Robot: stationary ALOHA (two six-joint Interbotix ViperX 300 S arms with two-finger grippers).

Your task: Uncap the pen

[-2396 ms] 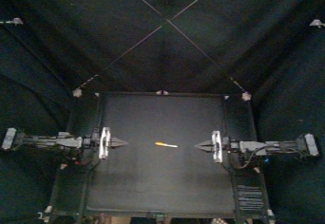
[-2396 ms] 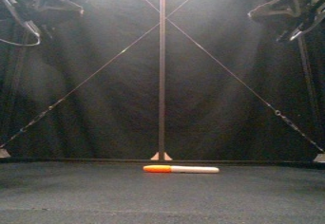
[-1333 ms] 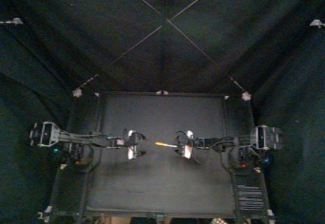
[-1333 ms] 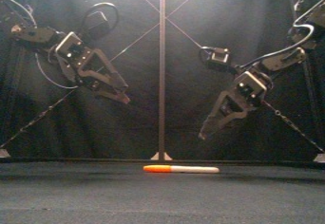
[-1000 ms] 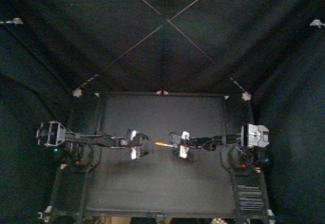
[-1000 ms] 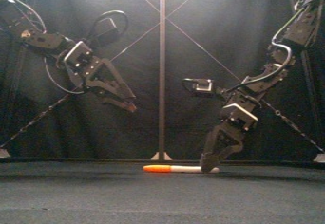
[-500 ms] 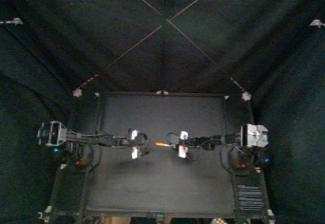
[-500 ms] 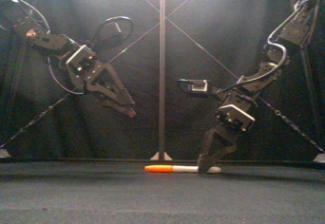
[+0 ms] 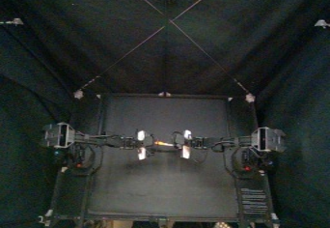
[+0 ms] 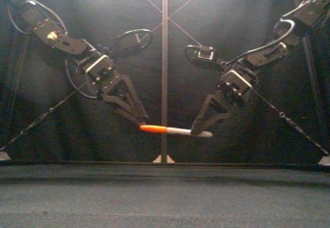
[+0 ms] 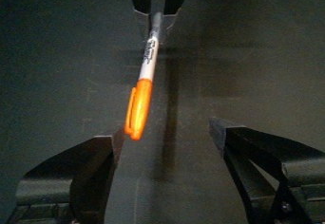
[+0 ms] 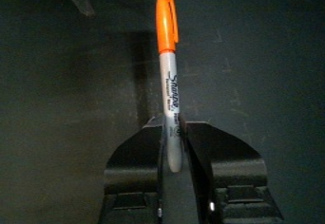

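black right gripper (image 12: pixel 172 125) is clamped on the pen (image 10: pixel 177 131) at the tail end of its pale barrel, jaws pressed together with the barrel running out between them. left gripper (image 11: pixel 165 138) is spread wide, one jaw on each side of the orange cap (image 11: pixel 136 109). the cap lies nearer one jaw, and whether it touches that jaw cannot be told. pen hangs roughly level in the air, well above the table (image 10: pixel 165 193), about over its middle and well clear of every edge. both arms slope down to it from the sides, leaving free space below and in front. in the top view the pen is almost hidden between the two grippers. the barrel's print reads "Sharpie".
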